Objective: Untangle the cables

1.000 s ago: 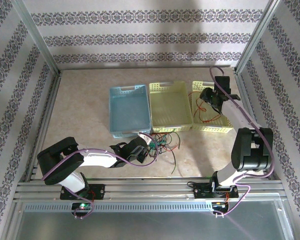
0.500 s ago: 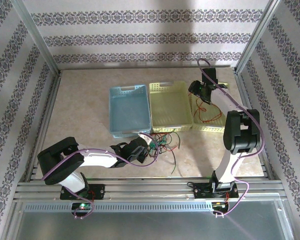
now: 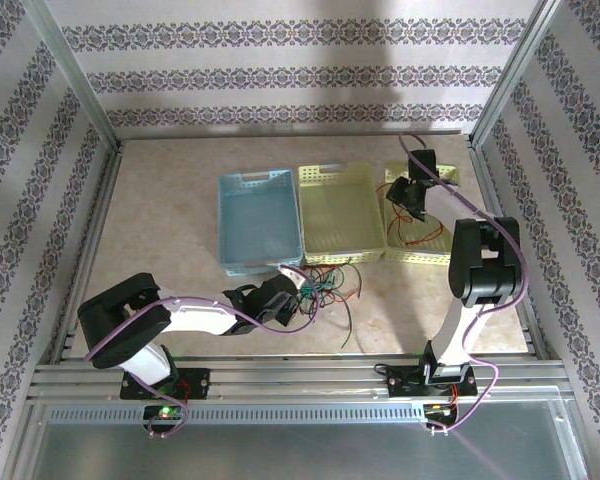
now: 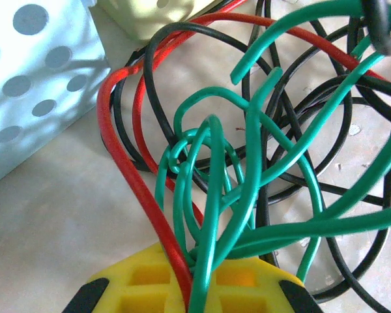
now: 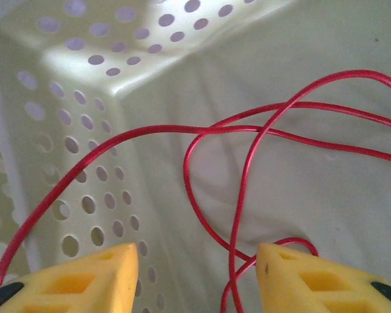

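My top view is evenly bright, with a soft shadow on the far wall [image 3: 360, 30]; my right wrist sees glare on the basket [image 5: 85, 59]; my fingers [image 5: 72, 280] there blur slightly.

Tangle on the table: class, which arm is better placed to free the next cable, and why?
Left: the left gripper is shut on the green cable in the tangle; right gripper open over a yellow basket.
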